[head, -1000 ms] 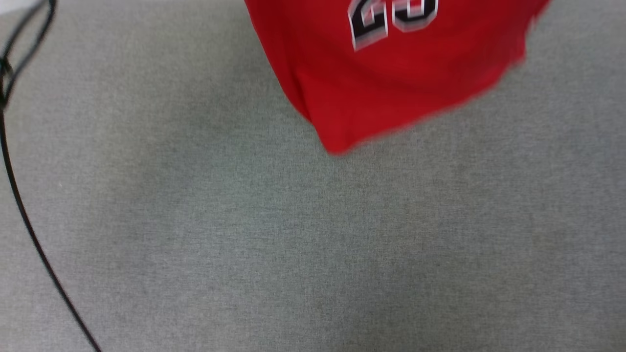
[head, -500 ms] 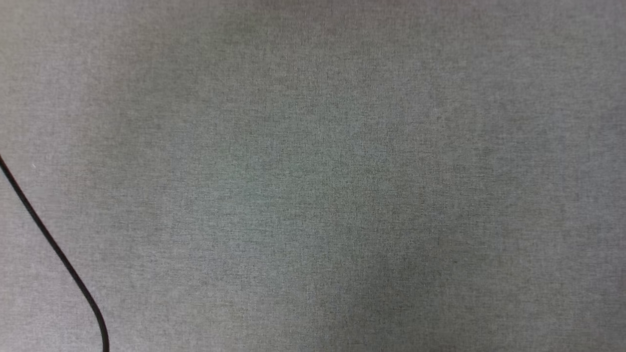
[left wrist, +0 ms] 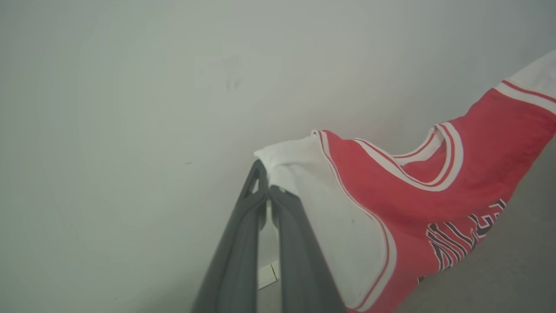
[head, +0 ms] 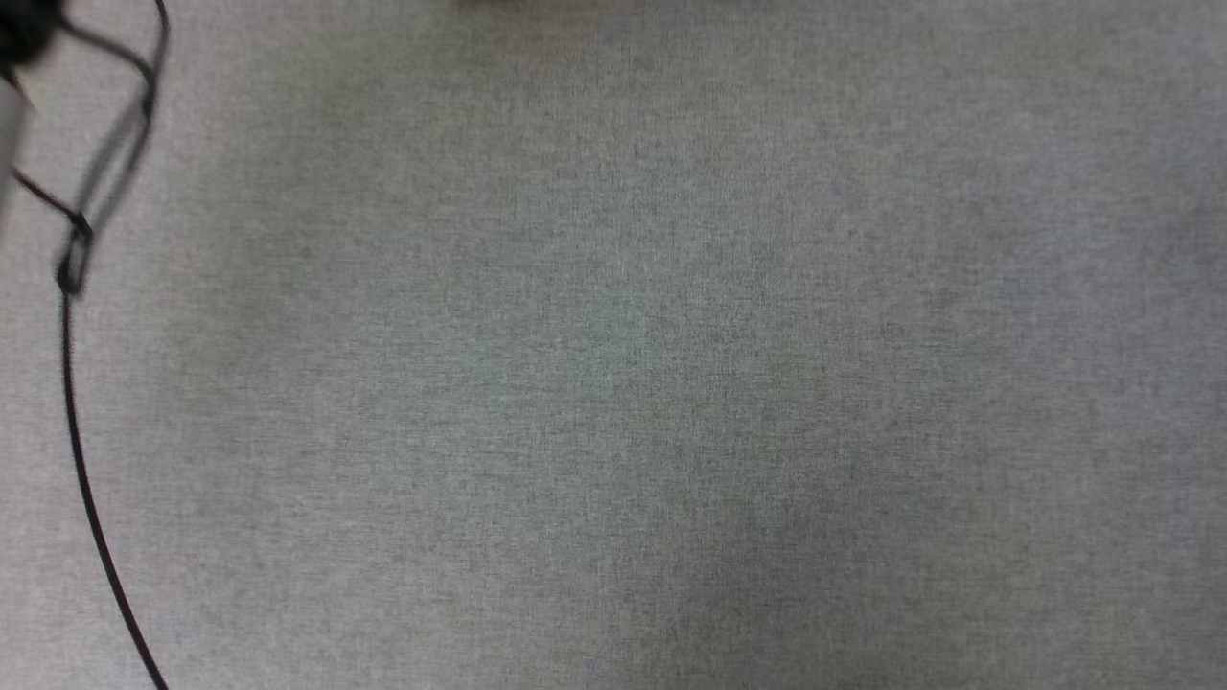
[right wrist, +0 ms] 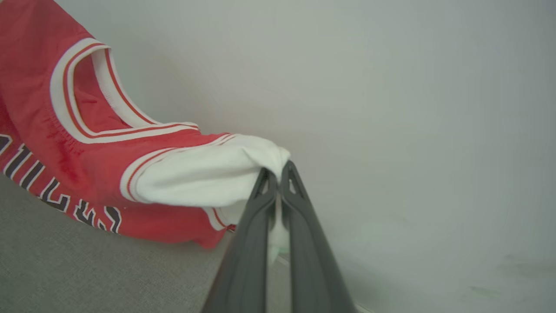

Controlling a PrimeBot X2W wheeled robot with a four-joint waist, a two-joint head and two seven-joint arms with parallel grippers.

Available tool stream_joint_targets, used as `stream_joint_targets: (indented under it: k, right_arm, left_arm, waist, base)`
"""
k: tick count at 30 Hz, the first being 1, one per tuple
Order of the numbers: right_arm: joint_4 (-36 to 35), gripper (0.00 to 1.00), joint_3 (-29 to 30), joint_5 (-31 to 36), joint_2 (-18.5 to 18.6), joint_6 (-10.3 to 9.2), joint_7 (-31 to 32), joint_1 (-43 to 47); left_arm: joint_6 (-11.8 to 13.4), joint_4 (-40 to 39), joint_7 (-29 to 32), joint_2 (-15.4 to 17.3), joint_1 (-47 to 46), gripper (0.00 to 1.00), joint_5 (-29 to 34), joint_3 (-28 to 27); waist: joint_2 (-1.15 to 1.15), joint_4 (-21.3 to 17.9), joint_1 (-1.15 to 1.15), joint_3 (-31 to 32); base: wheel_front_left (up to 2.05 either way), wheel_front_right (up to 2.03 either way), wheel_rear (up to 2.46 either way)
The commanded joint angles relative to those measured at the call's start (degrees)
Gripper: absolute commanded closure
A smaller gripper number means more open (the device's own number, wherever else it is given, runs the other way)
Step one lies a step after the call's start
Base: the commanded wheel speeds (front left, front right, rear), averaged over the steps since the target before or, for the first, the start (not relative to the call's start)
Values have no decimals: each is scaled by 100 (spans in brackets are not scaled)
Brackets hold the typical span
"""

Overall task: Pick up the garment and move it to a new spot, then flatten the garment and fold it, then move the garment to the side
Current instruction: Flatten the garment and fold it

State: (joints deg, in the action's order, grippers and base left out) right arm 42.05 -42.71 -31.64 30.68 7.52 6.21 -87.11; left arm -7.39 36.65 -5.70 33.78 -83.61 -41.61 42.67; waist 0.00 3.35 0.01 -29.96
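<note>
The garment (left wrist: 391,187) is a red jersey with white sleeves, striped trim and black lettering. It hangs stretched in the air between my two grippers. In the left wrist view my left gripper (left wrist: 267,178) is shut on the end of one white sleeve. My right gripper (right wrist: 278,171) is shut on the other white sleeve (right wrist: 208,178) in the right wrist view, with the red body (right wrist: 52,143) trailing off to the left above the grey surface (right wrist: 87,269).
The head view looks down on a grey fabric-covered surface (head: 633,383). A thin black cable (head: 72,422) loops along its left edge. A plain pale wall (left wrist: 130,108) stands behind the hanging jersey.
The red hem that hung at the top of the head view a second ago has left that view. The head picture has shifted, and the cable's shape at the left differs.
</note>
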Motion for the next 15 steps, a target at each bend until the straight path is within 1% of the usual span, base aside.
stream_joint_targets:
  k: [1, 5, 7, 11, 12, 15]
  right_arm:
    - [-77, 100, -174, -179, 102, -6, -107, 314]
    - [-295, 100, -567, -543, 345, -5, -267, 1010]
    - [-447, 100, -770, -724, 488, -5, -339, 1481]
    - [-801, 100, -1022, -1041, 745, -6, -395, 2345]
    - [-869, 100, -1065, -1100, 803, -5, -427, 2592]
    - [-1104, 100, -1112, -1286, 995, -5, -469, 3248]
  left_arm:
    - [-2, -59, -198, 46, 370, 100, -115, 41]
    - [-2, -219, -506, 88, 1247, 100, -301, 158]
    - [76, -356, -613, 75, 1751, 100, -387, 201]
    - [329, -762, -710, 161, 2841, 100, -526, 338]
    - [425, -896, -732, 194, 3129, 100, -559, 366]
    - [646, -1253, -759, 345, 3934, 100, -750, 405]
  waist:
    - [0, 8, -1, 168]
    - [0, 28, -1, 482]
    - [0, 39, -1, 673]
    - [0, 33, -1, 1034]
    - [0, 26, -1, 1134]
    - [0, -5, -1, 1377]
  base:
    - [0, 0, 0]
    - [0, 0, 0]
    - [0, 0, 0]
    - [0, 0, 0]
    - [0, 0, 0]
    - [0, 0, 0]
